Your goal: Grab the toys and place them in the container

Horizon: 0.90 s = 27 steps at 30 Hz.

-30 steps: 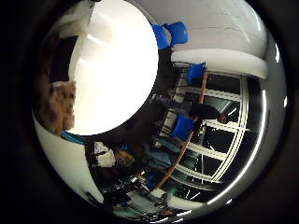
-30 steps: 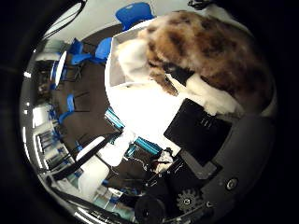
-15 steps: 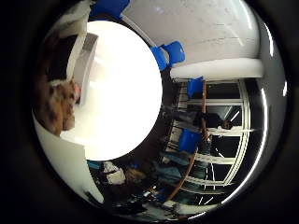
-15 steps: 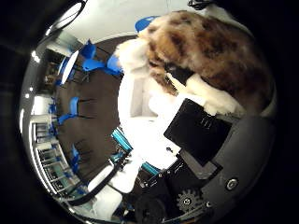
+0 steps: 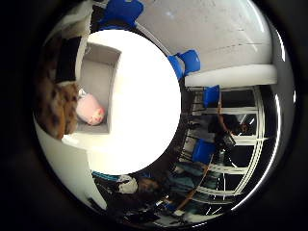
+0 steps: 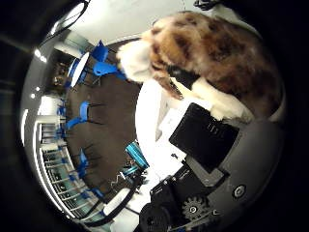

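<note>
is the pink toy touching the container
Touching: the little finger side palm view shows the pink toy lying inside the grey container, resting on its floor against the wall.

You have a furry plush toy (image 6: 217, 58), mottled brown, tan and black with white patches, lying right against the palm and filling much of the thumb-side view. On the round white table stands an open, grey-walled container (image 5: 98, 84). Inside it you can see a small pink toy (image 5: 90, 109) lying on the floor of the box, by one wall.
</note>
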Available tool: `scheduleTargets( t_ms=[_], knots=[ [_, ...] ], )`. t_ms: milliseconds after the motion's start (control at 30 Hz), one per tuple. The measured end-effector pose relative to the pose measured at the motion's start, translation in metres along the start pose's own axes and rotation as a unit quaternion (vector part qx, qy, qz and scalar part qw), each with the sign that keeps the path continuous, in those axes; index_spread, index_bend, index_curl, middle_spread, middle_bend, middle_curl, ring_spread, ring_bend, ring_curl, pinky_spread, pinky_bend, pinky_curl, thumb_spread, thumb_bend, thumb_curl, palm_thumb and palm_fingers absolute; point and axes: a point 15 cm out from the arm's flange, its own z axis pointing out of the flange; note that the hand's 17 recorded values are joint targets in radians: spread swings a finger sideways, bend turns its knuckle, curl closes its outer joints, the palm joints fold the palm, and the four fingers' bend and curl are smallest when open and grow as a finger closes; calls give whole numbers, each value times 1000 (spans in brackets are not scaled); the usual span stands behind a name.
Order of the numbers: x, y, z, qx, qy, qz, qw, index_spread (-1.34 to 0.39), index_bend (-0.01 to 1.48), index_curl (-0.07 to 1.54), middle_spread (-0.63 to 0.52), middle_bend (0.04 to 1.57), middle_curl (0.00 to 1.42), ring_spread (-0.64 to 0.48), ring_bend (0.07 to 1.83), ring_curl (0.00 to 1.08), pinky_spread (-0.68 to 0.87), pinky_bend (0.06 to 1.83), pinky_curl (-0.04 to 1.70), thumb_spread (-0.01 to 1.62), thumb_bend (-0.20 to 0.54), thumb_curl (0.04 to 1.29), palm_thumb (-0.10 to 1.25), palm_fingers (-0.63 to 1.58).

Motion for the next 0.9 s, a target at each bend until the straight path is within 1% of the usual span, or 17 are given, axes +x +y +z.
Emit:
scheduleTargets(
  t_ms=[33, 67, 100, 133, 167, 200, 233, 267, 300, 333, 433, 500, 567, 700, 800, 900],
  knots=[
    [2, -3, 2, 3, 1, 1, 1000, -272, 709, 817, -158, 1212, 633, -237, 1252, 694, -364, 976, 956, 1063, -28, 646, 760, 1114],
    [4, -5, 3, 5, 2, 2, 1000, -283, 619, 797, -172, 1182, 622, -242, 1243, 677, -401, 967, 926, 1064, -29, 638, 754, 1014],
    [6, -7, 3, 9, 4, 1, 1000, -304, 488, 778, -190, 1124, 605, -254, 1235, 655, -463, 960, 880, 1089, -26, 614, 739, 937],
    [7, -8, 3, 11, 5, -1, 1000, -338, 374, 749, -213, 1053, 585, -270, 1198, 632, -503, 947, 848, 1114, -23, 589, 730, 764],
    [8, -7, 4, 11, 6, -1, 1000, -404, 318, 710, -237, 984, 563, -278, 1125, 599, -480, 893, 829, 1141, -22, 560, 717, 567],
    [9, -6, 5, 9, 5, -1, 1000, -435, 354, 706, -243, 938, 551, -259, 1078, 591, -392, 783, 839, 1154, -25, 539, 703, 370],
    [10, -4, 6, 5, 4, 1, 1000, -463, 351, 675, -222, 819, 508, -207, 980, 555, -281, 772, 834, 1165, -27, 519, 688, 202],
    [13, -2, 8, 2, 4, 5, 1000, -485, 333, 628, -185, 703, 461, -129, 864, 498, -121, 773, 815, 1173, -26, 497, 671, 85],
    [15, 1, 10, -1, 3, 8, 1000, -497, 288, 572, -152, 615, 419, -50, 772, 438, 11, 791, 789, 1181, -28, 476, 652, 39],
    [16, 2, 11, -3, 2, 9, 1000, -499, 246, 531, -123, 564, 396, 19, 707, 401, 133, 790, 767, 1186, -25, 459, 643, -1],
    [15, 5, 9, 0, -3, 11, 1000, -496, 154, 429, -94, 582, 383, 142, 531, 316, 366, 697, 666, 1187, -22, 420, 620, -28],
    [13, 6, 9, 2, -11, 12, 1000, -489, 142, 373, -87, 589, 377, 177, 464, 286, 448, 625, 597, 1190, -19, 403, 621, -30],
    [10, 11, 9, 8, -29, 18, 999, -485, 146, 333, -84, 581, 368, 188, 425, 269, 476, 551, 535, 1195, -18, 387, 619, -15],
    [7, 26, -9, 32, -54, 33, 997, -468, 166, 302, -83, 536, 348, 197, 370, 250, 474, 491, 461, 1192, -16, 372, 629, 36],
    [7, 50, -20, 38, -68, 52, 996, -466, 174, 298, -83, 490, 335, 192, 341, 244, 467, 451, 420, 1188, -18, 365, 634, 80],
    [2, 84, -27, 32, -84, 73, 993, -460, 176, 299, -84, 437, 324, 190, 323, 240, 461, 410, 385, 1194, -16, 356, 642, 127]
  ],
)
